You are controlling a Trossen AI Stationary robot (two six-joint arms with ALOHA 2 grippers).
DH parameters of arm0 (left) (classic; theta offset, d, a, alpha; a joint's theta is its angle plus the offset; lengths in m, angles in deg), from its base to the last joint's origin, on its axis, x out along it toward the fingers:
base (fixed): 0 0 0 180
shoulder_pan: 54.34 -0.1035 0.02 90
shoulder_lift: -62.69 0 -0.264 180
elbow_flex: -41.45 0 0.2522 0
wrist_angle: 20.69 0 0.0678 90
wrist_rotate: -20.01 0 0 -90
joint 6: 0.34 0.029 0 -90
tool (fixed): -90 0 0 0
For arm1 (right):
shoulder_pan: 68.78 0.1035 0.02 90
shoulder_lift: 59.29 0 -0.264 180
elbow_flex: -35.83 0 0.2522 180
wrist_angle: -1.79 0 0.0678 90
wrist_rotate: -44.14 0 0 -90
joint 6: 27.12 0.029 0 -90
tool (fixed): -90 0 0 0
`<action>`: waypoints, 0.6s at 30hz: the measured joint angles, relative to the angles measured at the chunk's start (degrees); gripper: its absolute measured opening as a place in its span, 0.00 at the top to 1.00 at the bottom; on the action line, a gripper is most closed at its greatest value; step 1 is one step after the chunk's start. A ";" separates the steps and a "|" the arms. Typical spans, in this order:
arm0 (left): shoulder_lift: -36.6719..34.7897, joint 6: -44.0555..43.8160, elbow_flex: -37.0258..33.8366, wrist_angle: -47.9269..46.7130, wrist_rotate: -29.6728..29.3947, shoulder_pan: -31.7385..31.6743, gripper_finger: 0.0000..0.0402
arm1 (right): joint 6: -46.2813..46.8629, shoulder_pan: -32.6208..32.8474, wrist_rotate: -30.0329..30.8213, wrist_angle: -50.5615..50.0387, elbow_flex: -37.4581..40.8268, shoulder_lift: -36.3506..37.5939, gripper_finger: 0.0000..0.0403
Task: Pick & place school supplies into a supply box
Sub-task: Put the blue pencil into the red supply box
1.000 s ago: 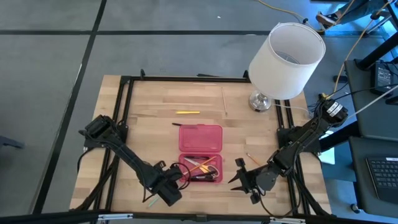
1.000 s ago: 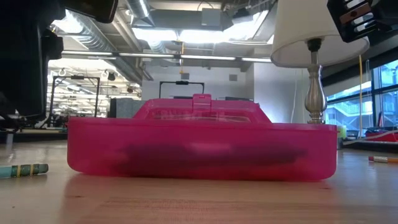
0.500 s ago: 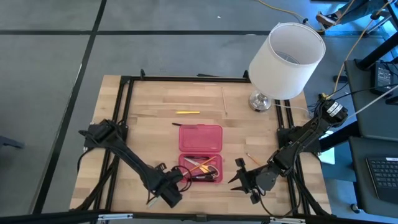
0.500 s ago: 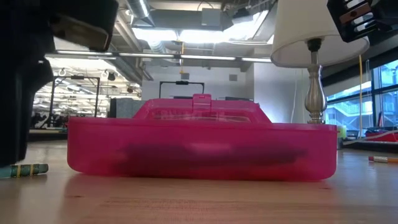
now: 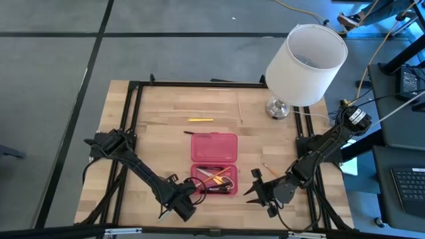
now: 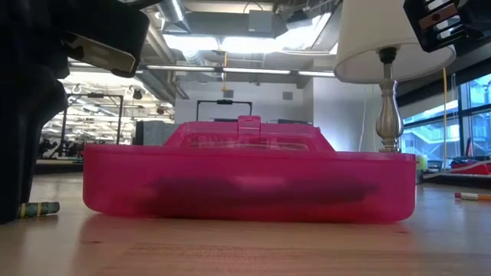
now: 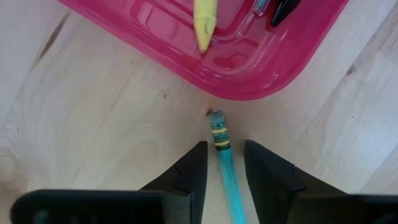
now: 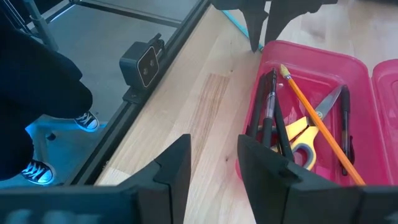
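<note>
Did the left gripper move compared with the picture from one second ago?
Yes. In the low view the left gripper has come down beside the pink supply box, now straddling the teal pencil on the table.

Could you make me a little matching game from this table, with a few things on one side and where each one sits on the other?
Things:
1. scissors
2. teal pencil
3. yellow pencil
4. lamp

Places:
A. at the table's far right corner
B. inside the pink box
C. between the left gripper's fingers, just outside the box
D. alone on the wood beyond the box's lid

Pairs: 1-B, 2-C, 3-D, 4-A
</note>
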 joint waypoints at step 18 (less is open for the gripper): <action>0.15 2.94 -0.09 -1.11 3.93 -0.06 0.97 | -0.12 0.00 0.00 0.00 0.00 0.00 0.66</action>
